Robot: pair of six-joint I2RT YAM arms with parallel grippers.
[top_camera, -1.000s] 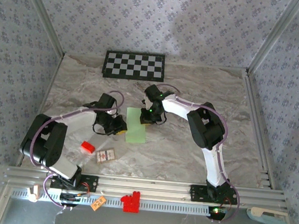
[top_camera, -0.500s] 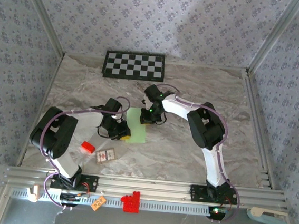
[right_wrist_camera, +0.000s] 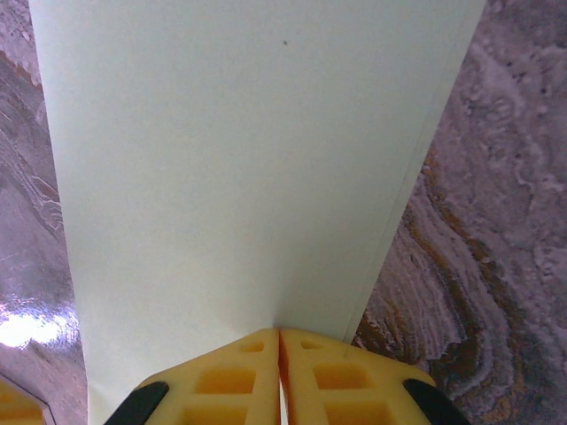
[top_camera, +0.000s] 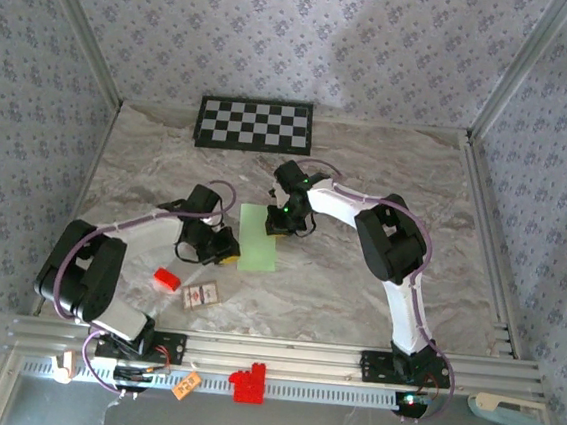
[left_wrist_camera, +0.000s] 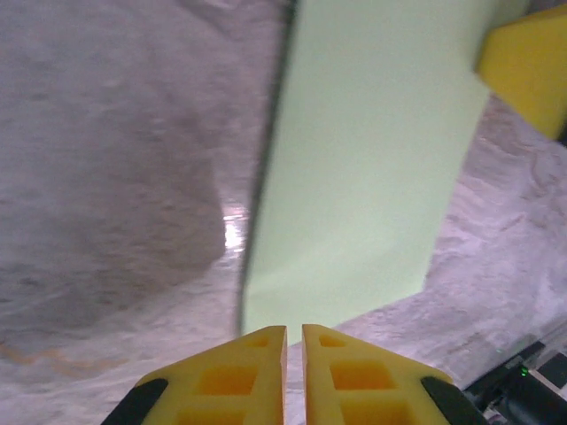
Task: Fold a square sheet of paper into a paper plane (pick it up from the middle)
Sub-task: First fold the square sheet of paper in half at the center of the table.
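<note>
Back toward seven o'clock since the earlier frame was swung the left elbow (top_camera: 81,275). The smooth pale green folded paper sheet (top_camera: 259,240) was laid mid-table, with the closed right gripper (right_wrist_camera: 280,335) pressed at its one o'clock and the near-closed, empty left gripper (left_wrist_camera: 293,329) at eight.

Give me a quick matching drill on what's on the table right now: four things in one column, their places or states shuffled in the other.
Things:
1. green paper
2. checkerboard panel
3. red block
4. left gripper

Places or states:
A. at the far edge of the table
B. nearly shut, tips at a corner of the paper
C. lying flat mid-table
D. on the near side, beside a small card

Pairs: 1-C, 2-A, 3-D, 4-B
</note>
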